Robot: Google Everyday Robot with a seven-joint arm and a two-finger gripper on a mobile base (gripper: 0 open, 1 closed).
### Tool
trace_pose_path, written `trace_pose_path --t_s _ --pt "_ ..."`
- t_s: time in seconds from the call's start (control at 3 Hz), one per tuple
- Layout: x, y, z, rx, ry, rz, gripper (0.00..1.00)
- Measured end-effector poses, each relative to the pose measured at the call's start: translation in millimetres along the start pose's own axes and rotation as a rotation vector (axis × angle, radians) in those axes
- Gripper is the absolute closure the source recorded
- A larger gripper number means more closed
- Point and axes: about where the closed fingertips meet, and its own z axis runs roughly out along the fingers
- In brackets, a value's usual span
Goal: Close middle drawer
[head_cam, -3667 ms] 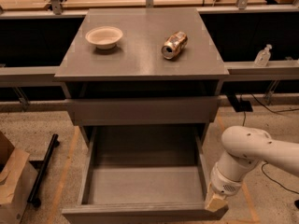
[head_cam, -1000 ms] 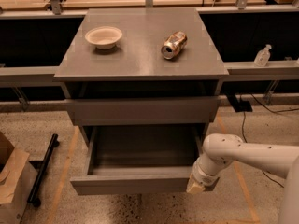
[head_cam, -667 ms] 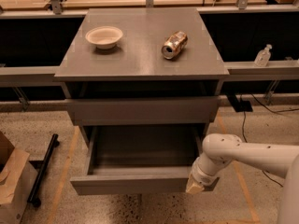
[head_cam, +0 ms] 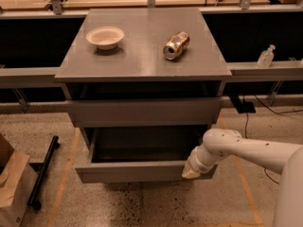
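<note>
**Middle drawer part-way in, push not finished**

Progress: the middle drawer point(head_cam: 132, 171) sticks out of the cabinet point(head_cam: 142, 63) at the front, below the upper drawer front point(head_cam: 142, 111), which looks pushed in. A dark band of the drawer's inside shows between the cabinet face and the front strip, so my read is that it's partly closed w/ some travel left.

The gripper point(head_cam: 191, 170) is low at the cabinet's front-right, at the right end of the front strip. It looks to be touching the strip, but I can't confirm that. The pincer is together.

Left to do, as I judge it: push the strip in until it's level w/ the upper front.

Hidden/unclear:
- Anything below the middle drawer is hidden behind its strip.
- The drawer floor is mostly in shadow, so I can't say if anything lies inside.
- The arm is cut off at the frame's right and bottom.

Not part of the job:
- A bowl point(head_cam: 105, 36) sits on the cabinet top, left.
- A can point(head_cam: 176, 45) lies on its side on the cabinet top, right.
- A small bottle point(head_cam: 266, 56) stands on a ledge to the right of the cabinet.
- A cardboard box point(head_cam: 12, 188) sits front-left of the cabinet, cut off by the frame.
</note>
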Motion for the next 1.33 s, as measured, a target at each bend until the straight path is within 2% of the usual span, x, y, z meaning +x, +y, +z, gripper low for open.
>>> trace_pose_path --t_s 0.33,0.67,1.0,1.33 --pt "-20 -72 -11 0.13 -0.065 -0.07 1.0" --pt "-23 -93 -23 0.171 -0.072 -0.077 1.0" --pt "-23 -92 -21 0.168 -0.072 -0.078 1.0" --pt "-24 -84 -16 0.12 -0.069 -0.072 1.0"
